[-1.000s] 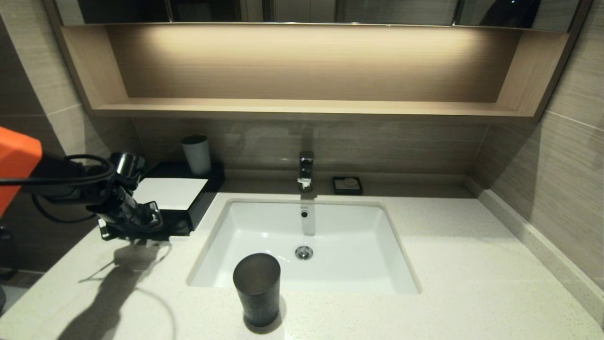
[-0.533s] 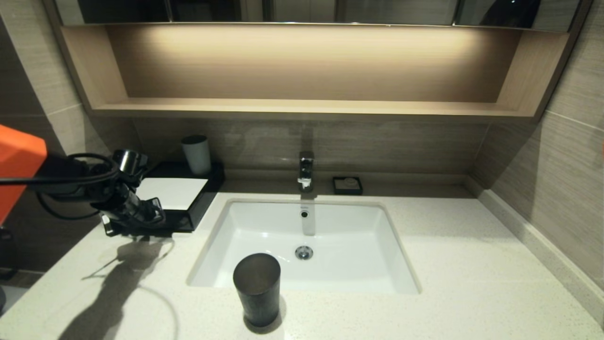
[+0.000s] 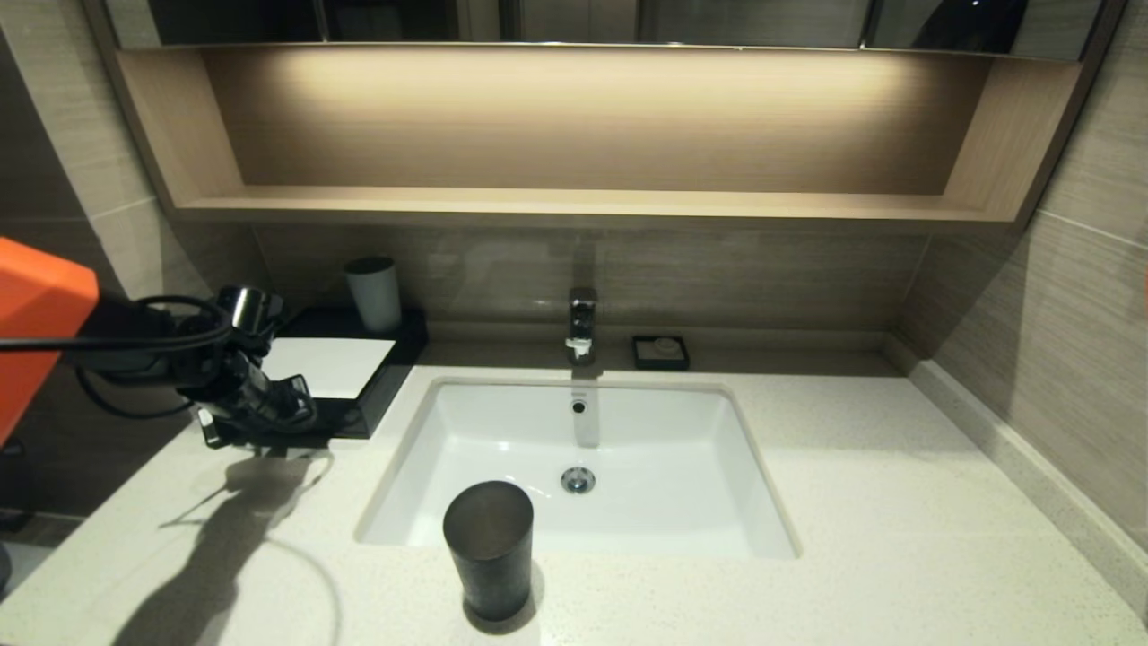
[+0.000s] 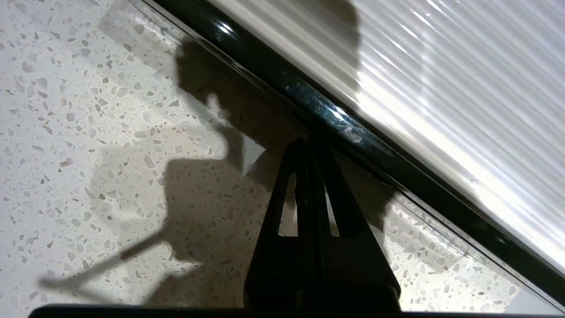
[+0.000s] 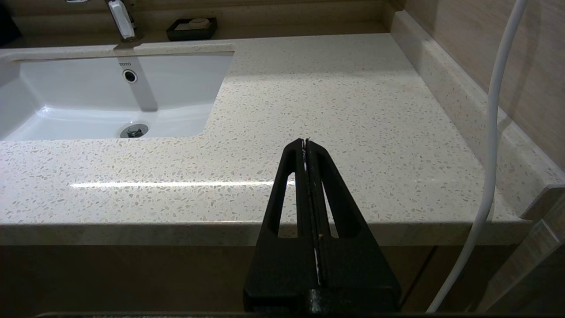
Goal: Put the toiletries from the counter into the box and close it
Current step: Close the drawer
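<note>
Left claw [image 4: 309,145] closed, empty, against box [image 4: 348,128] front

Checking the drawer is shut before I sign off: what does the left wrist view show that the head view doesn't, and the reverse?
Left wrist only: the left pincer shut, its tip against the box front edge, just above the counter.
Head only: the whole box with no drawer protruding, the basin, the dark cup, no packets lying out.
Both: box, counter, left pincer.

The box [image 3: 345,381] sits on the counter [image 3: 861,502], left of the basin [image 3: 583,467].
</note>
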Motion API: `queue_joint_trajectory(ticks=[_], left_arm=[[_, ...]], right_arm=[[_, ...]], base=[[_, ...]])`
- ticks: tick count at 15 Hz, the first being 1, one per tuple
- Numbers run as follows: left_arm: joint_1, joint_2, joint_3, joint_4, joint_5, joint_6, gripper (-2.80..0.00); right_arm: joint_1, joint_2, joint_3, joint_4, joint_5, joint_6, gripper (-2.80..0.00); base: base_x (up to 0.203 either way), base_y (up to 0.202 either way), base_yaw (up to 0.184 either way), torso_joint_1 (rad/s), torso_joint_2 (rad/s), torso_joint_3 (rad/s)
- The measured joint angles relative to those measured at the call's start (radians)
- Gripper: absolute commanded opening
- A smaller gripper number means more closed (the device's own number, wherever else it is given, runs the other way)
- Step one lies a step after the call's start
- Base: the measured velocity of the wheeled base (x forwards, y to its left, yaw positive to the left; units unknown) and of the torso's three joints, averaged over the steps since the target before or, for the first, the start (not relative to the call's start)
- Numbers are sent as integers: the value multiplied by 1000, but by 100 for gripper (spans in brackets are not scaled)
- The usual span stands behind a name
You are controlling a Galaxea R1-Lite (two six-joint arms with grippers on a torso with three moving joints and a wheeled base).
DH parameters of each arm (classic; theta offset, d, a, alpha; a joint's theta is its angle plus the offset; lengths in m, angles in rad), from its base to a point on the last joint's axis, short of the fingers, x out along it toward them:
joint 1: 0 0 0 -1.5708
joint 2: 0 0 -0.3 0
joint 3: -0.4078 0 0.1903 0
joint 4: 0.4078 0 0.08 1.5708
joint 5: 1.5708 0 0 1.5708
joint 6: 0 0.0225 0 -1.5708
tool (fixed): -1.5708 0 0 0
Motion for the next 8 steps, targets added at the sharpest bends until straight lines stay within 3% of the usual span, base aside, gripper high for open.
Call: queue_joint_trajectory(ticks=[8], left_arm=[[-2,-31,34,-4,1,-23,-280]], right_arm=[[0,0,0,0,0,0,-280]], base=[[0,0,0,0,0,0]])
